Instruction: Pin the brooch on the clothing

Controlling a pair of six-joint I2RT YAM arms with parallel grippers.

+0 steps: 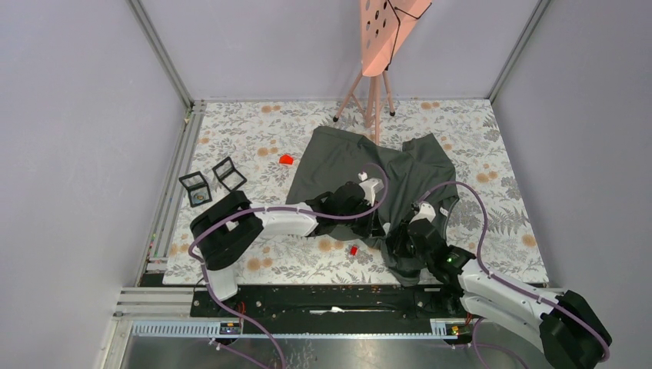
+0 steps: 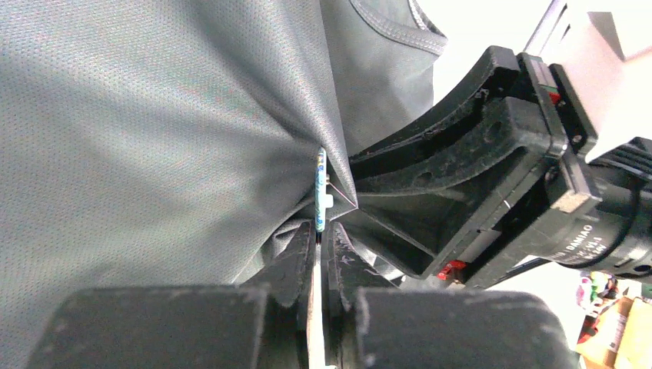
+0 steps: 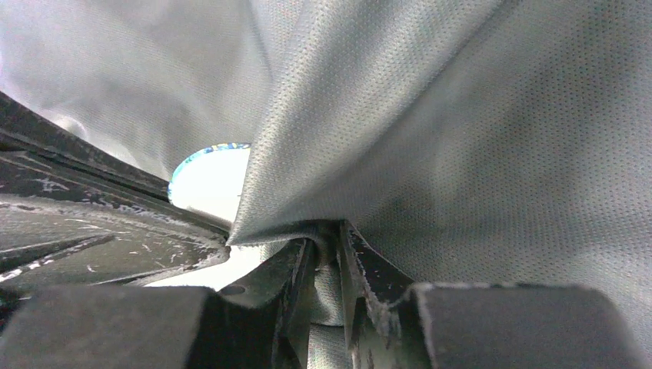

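Observation:
The dark grey T-shirt [image 1: 361,157] lies crumpled on the floral table top. My left gripper [image 1: 377,215] is shut on the brooch [image 2: 320,192], a thin round disc with a blue-green rim, seen edge-on and pressed against a ridge of the T-shirt's fabric [image 2: 154,131]. My right gripper [image 1: 400,231] is shut on a pinched fold of the T-shirt [image 3: 461,138], held right next to the left fingers. In the right wrist view the brooch [image 3: 211,177] shows as a pale disc behind the fold. The pin itself is hidden.
Two small red pieces lie on the table, one left of the shirt [image 1: 286,159] and one near the front [image 1: 353,250]. Two black square frames [image 1: 211,183] sit at the left. A pink stand on legs [image 1: 377,77] rises at the back.

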